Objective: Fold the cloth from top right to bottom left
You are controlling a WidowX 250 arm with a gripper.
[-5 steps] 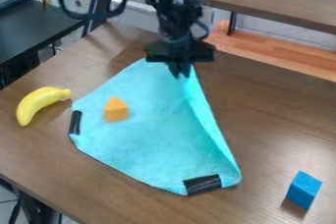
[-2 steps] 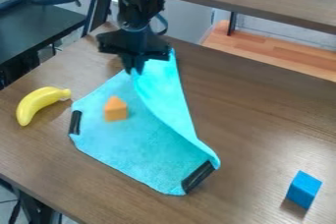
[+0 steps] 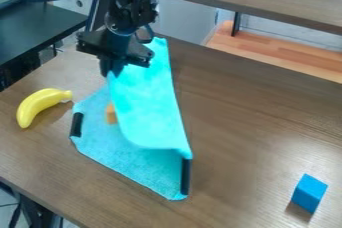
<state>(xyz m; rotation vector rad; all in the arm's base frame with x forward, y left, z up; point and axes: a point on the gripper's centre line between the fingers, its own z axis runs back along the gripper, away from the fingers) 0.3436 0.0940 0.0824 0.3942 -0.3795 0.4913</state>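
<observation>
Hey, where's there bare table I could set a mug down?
The widest free patch is the table right of the cloth, up to the blue block. Another lies below the banana, left of the cloth. It's crowded at the cloth's upper left, where the gripper hangs near the orange block.

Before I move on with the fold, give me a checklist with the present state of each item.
1. Tool has the cloth: ok, its edge is pinched at the fingertips.
2. Grip firm enough: ok so far.
3. Orange block out of the fold's way: not ok, the raised flap partly hides it.
4. Banana off the cloth: ok, on the table to the left.
5. Blue block away from the cloth: ok.
6. Flap laid down: not ok.
</observation>
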